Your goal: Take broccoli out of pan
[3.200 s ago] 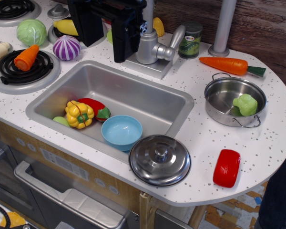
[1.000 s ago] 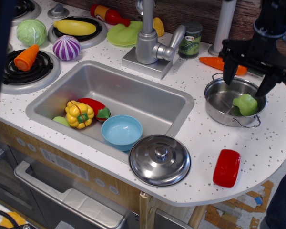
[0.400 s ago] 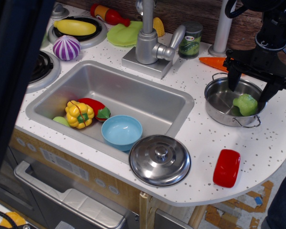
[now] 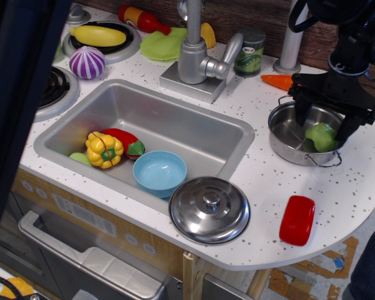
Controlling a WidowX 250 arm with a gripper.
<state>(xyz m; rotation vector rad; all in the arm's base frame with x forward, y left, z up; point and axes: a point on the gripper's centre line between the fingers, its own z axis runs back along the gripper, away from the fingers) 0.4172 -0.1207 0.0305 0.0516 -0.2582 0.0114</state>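
Your gripper [image 4: 324,122] is spread wide, holding nothing, fingers dipped into the pan [image 4: 286,145] w/ one on each side of the broccoli [image 4: 322,136]. Broccoli sits between them, at the pan's right wall. Carrot [image 4: 277,81] lies just behind-left of gripper; red block [image 4: 297,219] in front, near counter edge.

One pan [image 4: 286,139] sits at the right of the frame, with one broccoli [image 4: 320,136] in it. One steel lid [image 4: 210,209] lies at lower centre. There is one blue bowl [image 4: 159,173], one yellow pepper [image 4: 104,150] and one red pepper [image 4: 123,140] in the sink [image 4: 175,122]. One purple cabbage [image 4: 87,62] is at upper left. One can [image 4: 249,52], one carrot [image 4: 276,81], one red block [image 4: 297,220], one faucet [image 4: 197,53].
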